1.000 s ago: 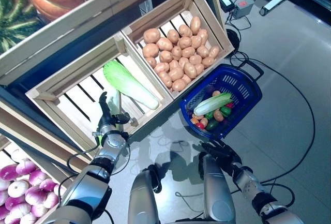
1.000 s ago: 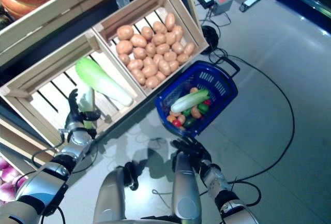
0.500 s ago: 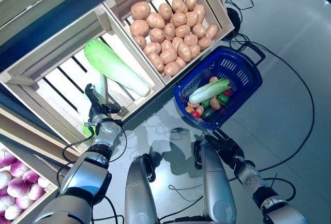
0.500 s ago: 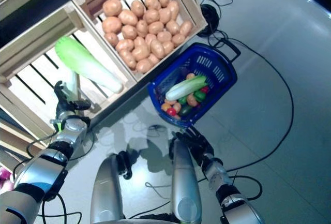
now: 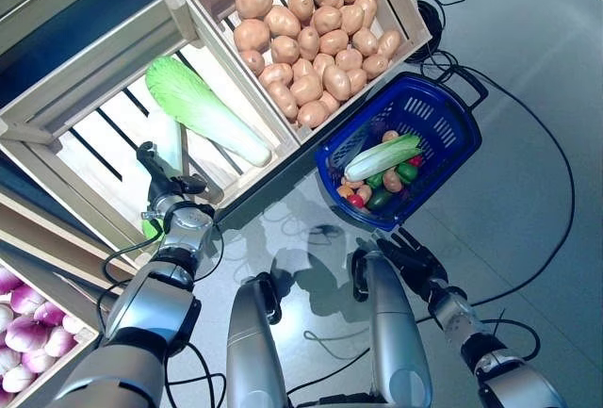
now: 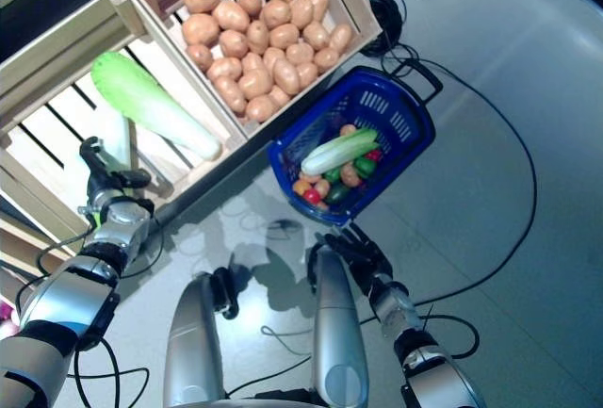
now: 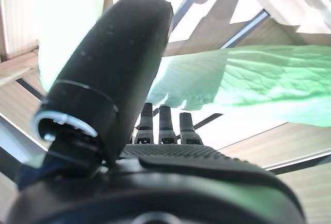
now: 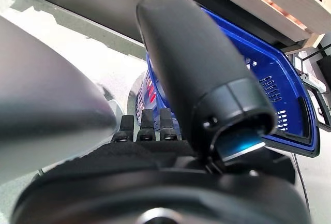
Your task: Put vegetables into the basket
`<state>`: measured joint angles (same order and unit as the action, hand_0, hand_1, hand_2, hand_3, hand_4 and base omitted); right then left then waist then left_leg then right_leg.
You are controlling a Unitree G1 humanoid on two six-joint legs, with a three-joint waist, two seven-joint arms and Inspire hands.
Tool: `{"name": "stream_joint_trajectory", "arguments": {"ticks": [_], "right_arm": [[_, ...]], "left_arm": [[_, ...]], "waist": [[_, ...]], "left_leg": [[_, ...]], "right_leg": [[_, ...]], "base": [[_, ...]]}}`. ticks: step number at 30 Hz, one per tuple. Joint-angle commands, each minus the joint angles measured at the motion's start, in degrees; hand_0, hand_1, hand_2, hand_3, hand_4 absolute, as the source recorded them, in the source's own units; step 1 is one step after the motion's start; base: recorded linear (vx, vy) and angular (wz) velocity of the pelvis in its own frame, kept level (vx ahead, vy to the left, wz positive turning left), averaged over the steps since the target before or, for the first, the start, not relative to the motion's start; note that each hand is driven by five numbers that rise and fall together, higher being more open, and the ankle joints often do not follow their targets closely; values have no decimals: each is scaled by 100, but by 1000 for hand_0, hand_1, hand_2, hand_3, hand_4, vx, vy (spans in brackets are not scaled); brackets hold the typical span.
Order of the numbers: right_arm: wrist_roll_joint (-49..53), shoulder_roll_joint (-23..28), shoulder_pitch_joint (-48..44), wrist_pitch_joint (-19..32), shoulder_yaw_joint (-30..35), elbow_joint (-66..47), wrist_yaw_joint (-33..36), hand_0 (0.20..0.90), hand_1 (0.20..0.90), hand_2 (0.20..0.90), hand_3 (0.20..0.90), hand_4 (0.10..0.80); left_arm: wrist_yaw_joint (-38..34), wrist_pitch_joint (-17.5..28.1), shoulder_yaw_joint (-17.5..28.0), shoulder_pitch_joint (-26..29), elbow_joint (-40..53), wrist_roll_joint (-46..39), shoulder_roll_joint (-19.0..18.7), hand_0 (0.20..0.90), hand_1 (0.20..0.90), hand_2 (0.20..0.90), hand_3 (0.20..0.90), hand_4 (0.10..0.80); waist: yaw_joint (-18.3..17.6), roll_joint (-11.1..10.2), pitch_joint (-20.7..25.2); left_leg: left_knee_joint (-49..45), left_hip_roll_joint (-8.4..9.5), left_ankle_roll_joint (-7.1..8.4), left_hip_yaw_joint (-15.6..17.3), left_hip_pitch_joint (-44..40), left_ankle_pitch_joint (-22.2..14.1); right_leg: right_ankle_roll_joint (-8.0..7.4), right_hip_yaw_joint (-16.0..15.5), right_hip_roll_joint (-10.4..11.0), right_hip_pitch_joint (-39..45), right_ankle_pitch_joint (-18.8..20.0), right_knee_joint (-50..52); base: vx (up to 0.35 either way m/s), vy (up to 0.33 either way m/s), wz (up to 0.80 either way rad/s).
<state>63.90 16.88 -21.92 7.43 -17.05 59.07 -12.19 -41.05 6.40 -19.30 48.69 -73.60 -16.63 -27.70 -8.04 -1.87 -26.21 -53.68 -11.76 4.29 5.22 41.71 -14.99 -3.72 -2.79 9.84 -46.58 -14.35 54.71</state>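
At my far left, a bin of purple onions (image 5: 28, 328) sits low, behind and outboard of the left hand. Left hand (image 5: 162, 182) is up at the front lip of the slatted crate (image 5: 89, 149), fingers straight and spread, holding nothing; thumb sticks out sideways. Just ahead of its fingertips, inside that crate, I see a pale white stalk (image 5: 172, 139) lying on the slats; can't tell if the fingers touch it. Further ahead and to the inboard side of the hand lies the napa cabbage (image 5: 203, 111), green leafy end on the hand's side, white base toward the crate divider. Left wrist view shows the pale stalk's own green leaf (image 7: 248, 87) just past the fingers (image 7: 160, 123), not gripped.

Next crate over, the potatoes (image 5: 316, 40) are piled full, well apart from both hands.

Ahead of the right hand, on the floor, is the blue basket (image 5: 448, 111), tilted against the crate front. It already holds a second cabbage (image 5: 382, 156) lying across the top, plus small red, green and brown vegetables (image 5: 372, 191) under it.

Right hand (image 5: 410, 259) hangs low just short of the basket's near rim (image 8: 289, 136), fingers relaxed and open, empty, not touching it.
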Motion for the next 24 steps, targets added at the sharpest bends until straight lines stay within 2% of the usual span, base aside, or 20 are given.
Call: {"name": "stream_joint_trajectory", "arguments": {"ticks": [1, 9, 13, 18, 24], "right_arm": [[300, -61, -12, 433, 78, -173, -67, 900, 900, 900, 900, 800], [276, -38, 18, 394, 114, -213, -81, 900, 900, 900, 900, 800], [320, -54, -4, 418, 138, -173, -113, 900, 900, 900, 900, 800], [338, -99, -69, 411, 146, -106, -117, 900, 900, 900, 900, 800], [364, -141, -19, 463, 180, -47, -158, 900, 900, 900, 900, 800]], "left_arm": [[429, -631, -44, -267, -512, -572, 45, 900, 900, 900, 900, 800], [680, -870, 32, -297, -604, -821, 17, 900, 900, 900, 900, 800], [797, -994, 40, -313, -687, -967, 81, 900, 900, 900, 900, 800], [583, -969, 156, -374, -822, -1214, 158, 900, 900, 900, 900, 800], [896, -1200, 204, -474, -895, -1225, 264, 900, 900, 900, 900, 800]], "waist": [[75, -118, 148], [78, -140, 114], [90, -138, 101], [114, -168, 107], [140, -203, 137]], "left_leg": [[-465, -75, 76, -142, -108, -710], [-514, -104, 85, -149, -12, -719], [-509, -94, 95, -167, 21, -714], [-485, -90, 102, -178, 44, -705], [-436, -98, 95, -162, 26, -687]], "right_leg": [[-164, 178, 251, 388, -306, 129], [-174, 168, 262, 282, -313, 194], [-177, 155, 274, 234, -313, 216], [-182, 137, 272, 214, -314, 212], [-179, 106, 269, 233, -294, 172]], "base": [[0, 0, 0], [0, 0, 0], [-6, -2, 1], [-16, -6, 3], [0, 0, 0]]}}
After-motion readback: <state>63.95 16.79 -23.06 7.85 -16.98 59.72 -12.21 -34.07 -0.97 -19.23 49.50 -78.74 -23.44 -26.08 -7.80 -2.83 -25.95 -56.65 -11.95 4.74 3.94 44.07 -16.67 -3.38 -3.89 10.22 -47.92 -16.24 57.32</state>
